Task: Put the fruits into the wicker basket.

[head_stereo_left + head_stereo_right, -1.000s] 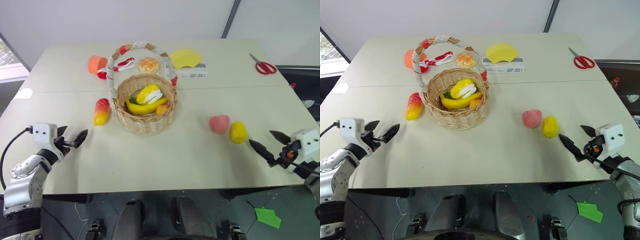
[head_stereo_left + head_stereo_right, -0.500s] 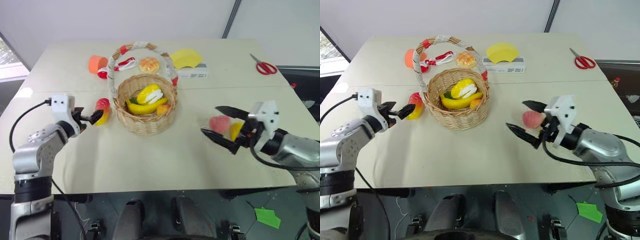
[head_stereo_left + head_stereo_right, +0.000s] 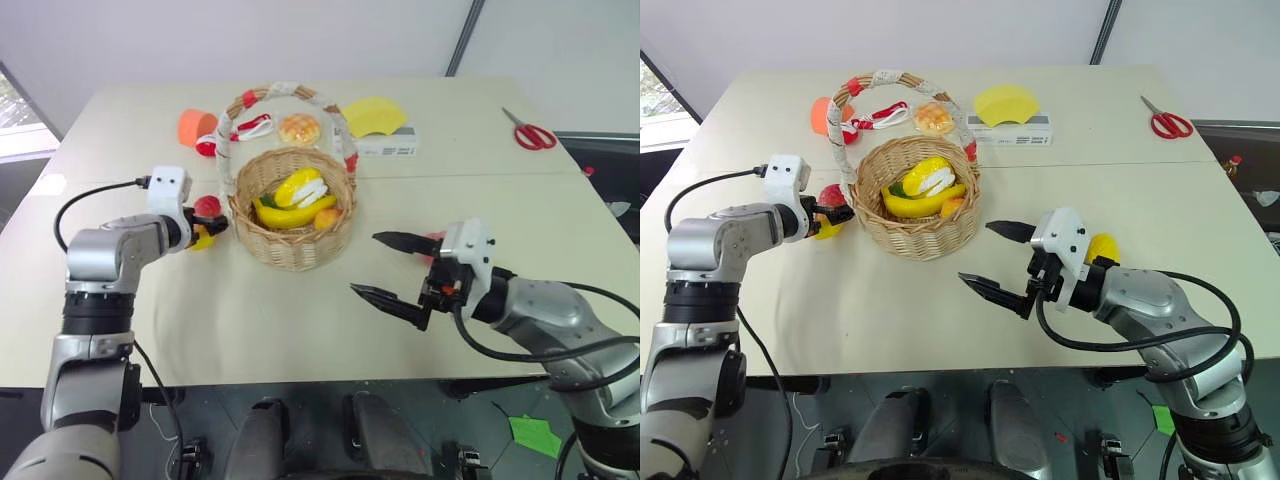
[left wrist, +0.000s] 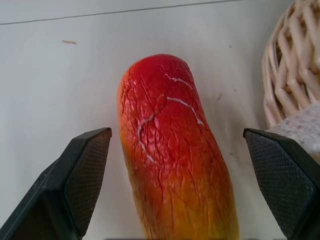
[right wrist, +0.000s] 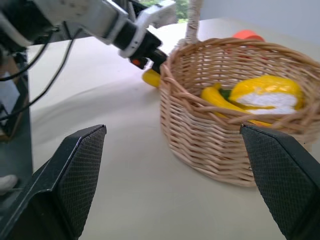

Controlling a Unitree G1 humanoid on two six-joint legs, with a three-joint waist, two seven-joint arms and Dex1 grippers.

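Note:
The red-and-yellow mango [image 4: 170,150] lies on the table just left of the wicker basket [image 3: 290,250]. My left gripper [image 3: 207,222] is open, with one finger on each side of the mango, apart from it. The basket holds a banana and other toy fruit under its banded handle [image 3: 280,92]. My right gripper [image 3: 980,253] hangs open and empty over the table, right of the basket, pointing toward it. Behind the right hand lie the yellow lemon [image 3: 1102,246] and the pink peach [image 3: 431,237], the peach mostly hidden.
At the back of the table are a golden bun [image 3: 297,129], a yellow wedge [image 3: 370,114] on a white box [image 3: 388,146], an orange cup [image 3: 192,126] and red scissors [image 3: 530,133]. Open tabletop [image 3: 250,320] stretches in front of the basket.
My left gripper moved forward and right from the table's near left edge to straddle the mango. My right arm swung left, from the right edge across the peach and lemon toward the basket.

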